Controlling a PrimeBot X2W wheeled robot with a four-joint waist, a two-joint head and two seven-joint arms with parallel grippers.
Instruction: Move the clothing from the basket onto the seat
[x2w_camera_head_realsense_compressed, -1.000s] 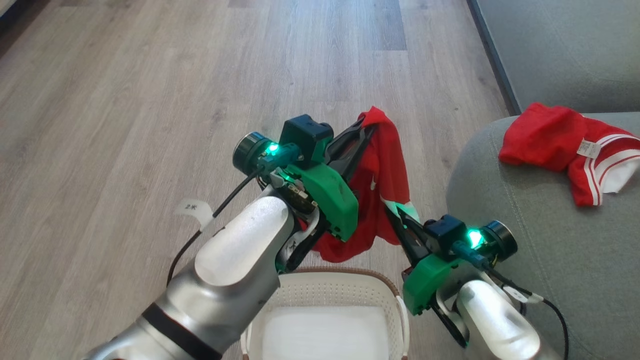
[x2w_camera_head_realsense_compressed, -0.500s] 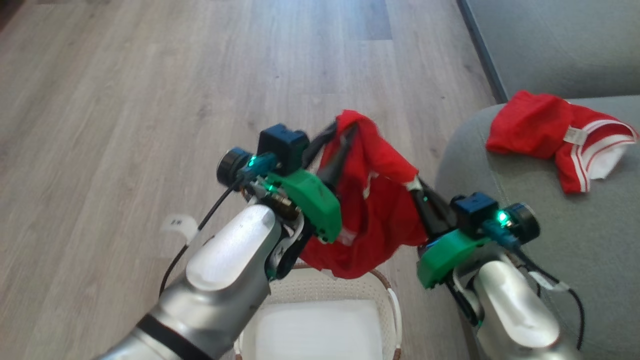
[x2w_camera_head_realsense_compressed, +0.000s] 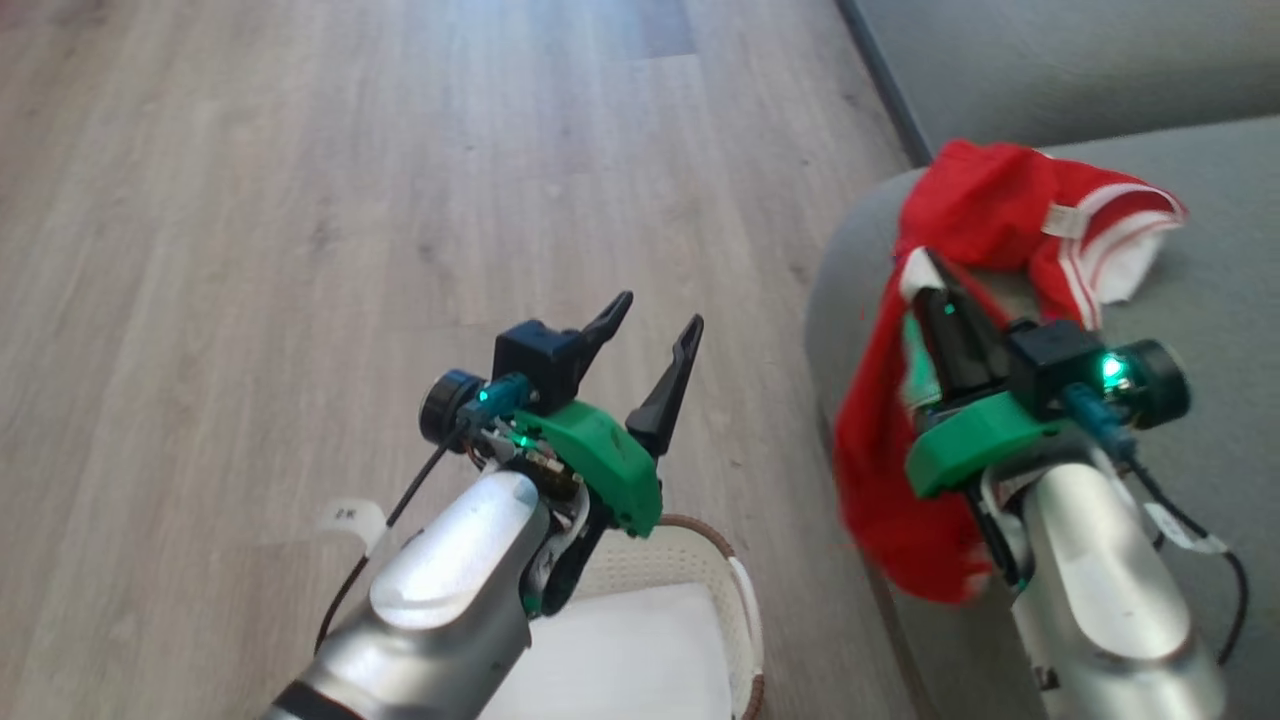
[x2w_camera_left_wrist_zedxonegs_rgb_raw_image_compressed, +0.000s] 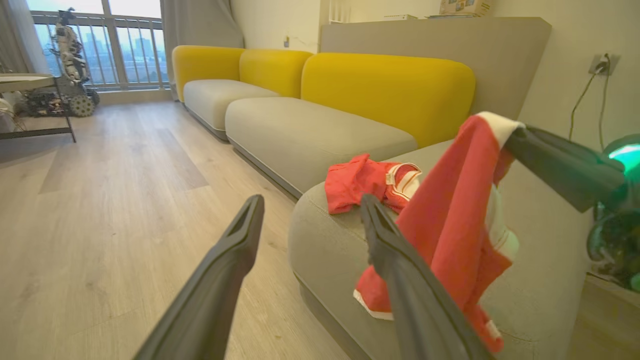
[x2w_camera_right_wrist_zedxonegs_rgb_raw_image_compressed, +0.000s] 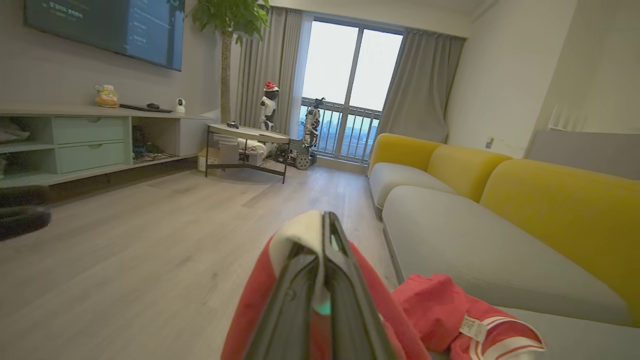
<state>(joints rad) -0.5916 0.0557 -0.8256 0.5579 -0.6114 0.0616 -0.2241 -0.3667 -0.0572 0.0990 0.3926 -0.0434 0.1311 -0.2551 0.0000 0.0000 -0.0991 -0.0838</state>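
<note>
My right gripper (x2w_camera_head_realsense_compressed: 925, 265) is shut on the white-edged corner of a red garment (x2w_camera_head_realsense_compressed: 880, 470). The garment hangs down over the rounded front edge of the grey-green seat (x2w_camera_head_realsense_compressed: 1210, 330). In the right wrist view the shut fingers (x2w_camera_right_wrist_zedxonegs_rgb_raw_image_compressed: 300, 300) pinch white and red cloth (x2w_camera_right_wrist_zedxonegs_rgb_raw_image_compressed: 250, 310). A second red garment with white stripes and a label (x2w_camera_head_realsense_compressed: 1000, 200) lies bunched on the seat just beyond. My left gripper (x2w_camera_head_realsense_compressed: 660, 312) stands open over the floor with nothing in it, above the cream basket's rim (x2w_camera_head_realsense_compressed: 738, 590). The left wrist view shows the hanging garment (x2w_camera_left_wrist_zedxonegs_rgb_raw_image_compressed: 450, 200) to the right of my open gripper (x2w_camera_left_wrist_zedxonegs_rgb_raw_image_compressed: 311, 200).
Wooden floor (x2w_camera_head_realsense_compressed: 300, 200) spreads to the left and ahead. More sofa sections with yellow backs (x2w_camera_left_wrist_zedxonegs_rgb_raw_image_compressed: 390, 90) run along the wall. A low table (x2w_camera_right_wrist_zedxonegs_rgb_raw_image_compressed: 247, 135), a shelf unit (x2w_camera_right_wrist_zedxonegs_rgb_raw_image_compressed: 90, 140) and other robots by the window (x2w_camera_right_wrist_zedxonegs_rgb_raw_image_compressed: 270, 107) stand far off.
My left gripper has let go of the red garment and opened. My right gripper has carried the garment rightward to the seat's edge. The head camera has turned right.
</note>
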